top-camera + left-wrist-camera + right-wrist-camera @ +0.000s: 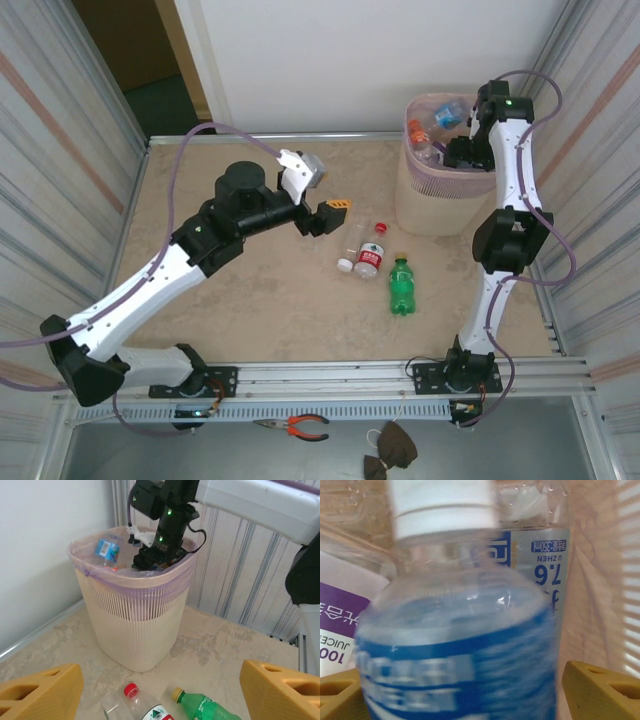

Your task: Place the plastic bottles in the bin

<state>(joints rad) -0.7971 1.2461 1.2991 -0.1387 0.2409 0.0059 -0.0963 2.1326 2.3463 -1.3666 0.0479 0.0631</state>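
Observation:
The pale pink bin (425, 205) stands at the table's far right, with several bottles inside. My right gripper (455, 152) reaches down into it, open; a blurred clear bottle with a blue label and white cap (460, 645) sits between its spread yellow fingers (600, 690), not touching them. On the table lie a green bottle (401, 286), a clear bottle with a red cap (370, 255) and a clear one with a white cap (350, 250). My left gripper (335, 212) hovers open just left of these, with the red-capped bottle (145, 705) and the green bottle (205, 707) below it.
Inside the bin a purple-labelled bottle (345, 610) and a clear bottle marked 7.6 (545, 565) lie behind the blurred one. Pliers (300, 427) rest on the grey surface in front of the rail at the table's near edge. Striped walls close in both sides.

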